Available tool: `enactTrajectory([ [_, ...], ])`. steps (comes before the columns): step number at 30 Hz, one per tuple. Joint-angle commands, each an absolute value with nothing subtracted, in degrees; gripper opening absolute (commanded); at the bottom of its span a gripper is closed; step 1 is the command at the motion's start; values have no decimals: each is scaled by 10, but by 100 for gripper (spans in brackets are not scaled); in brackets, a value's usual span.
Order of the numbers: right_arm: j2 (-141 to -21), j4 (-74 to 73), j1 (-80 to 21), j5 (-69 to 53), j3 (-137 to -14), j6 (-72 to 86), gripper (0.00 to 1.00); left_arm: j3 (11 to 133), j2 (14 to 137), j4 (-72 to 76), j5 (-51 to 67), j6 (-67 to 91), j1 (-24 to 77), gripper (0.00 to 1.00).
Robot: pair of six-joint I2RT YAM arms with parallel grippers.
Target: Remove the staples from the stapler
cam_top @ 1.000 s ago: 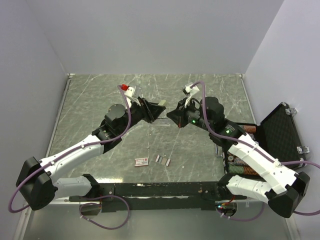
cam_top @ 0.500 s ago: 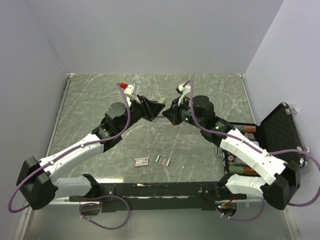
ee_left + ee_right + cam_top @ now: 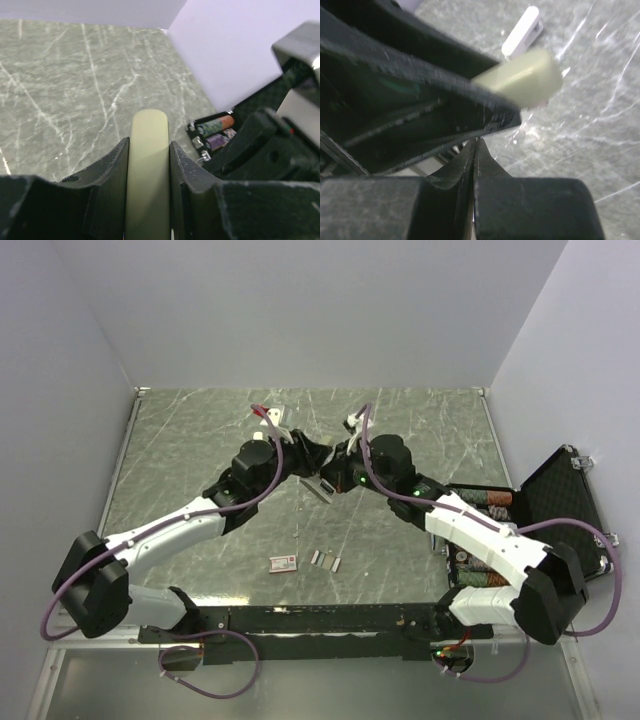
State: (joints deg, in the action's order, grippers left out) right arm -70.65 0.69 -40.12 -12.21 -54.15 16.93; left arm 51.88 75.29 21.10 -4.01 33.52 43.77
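The stapler (image 3: 148, 170), pale cream with a grey lower part, is held above the table, and my left gripper (image 3: 148, 142) is shut on its cream body. In the overhead view the left gripper (image 3: 306, 456) and right gripper (image 3: 334, 474) meet at mid-table, with the stapler (image 3: 318, 488) between them. My right gripper (image 3: 475, 142) is shut, its tips just below the left gripper's black finger. I see nothing between its fingers. Three staples (image 3: 325, 560) lie on the table near the front, beside a small red-and-white box (image 3: 284, 562).
An open black case (image 3: 550, 505) with rolls of coloured chips (image 3: 215, 132) stands at the right side of the table. White walls close in the back and both sides. The arms' black base bar (image 3: 320, 620) runs along the near edge.
Both grippers have closed in on each other over mid-table. The right gripper swung left up to the stapler, and the left gripper carried the stapler slightly right.
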Motion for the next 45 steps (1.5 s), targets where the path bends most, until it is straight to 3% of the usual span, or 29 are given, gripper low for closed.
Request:
enactTrajectory([
  [1, -721, 75, -407, -171, -512, 207, 0, 543, 772, 272, -80, 328, 439, 1],
  [14, -791, 213, -405, -213, -461, 256, 0, 528, 843, 318, -111, 324, 437, 1],
  [23, -857, 328, -386, -312, -434, 327, 0, 509, 878, 339, -142, 293, 437, 1],
  [45, -839, 293, -352, -323, -426, 325, 0, 503, 843, 302, -149, 286, 436, 1],
])
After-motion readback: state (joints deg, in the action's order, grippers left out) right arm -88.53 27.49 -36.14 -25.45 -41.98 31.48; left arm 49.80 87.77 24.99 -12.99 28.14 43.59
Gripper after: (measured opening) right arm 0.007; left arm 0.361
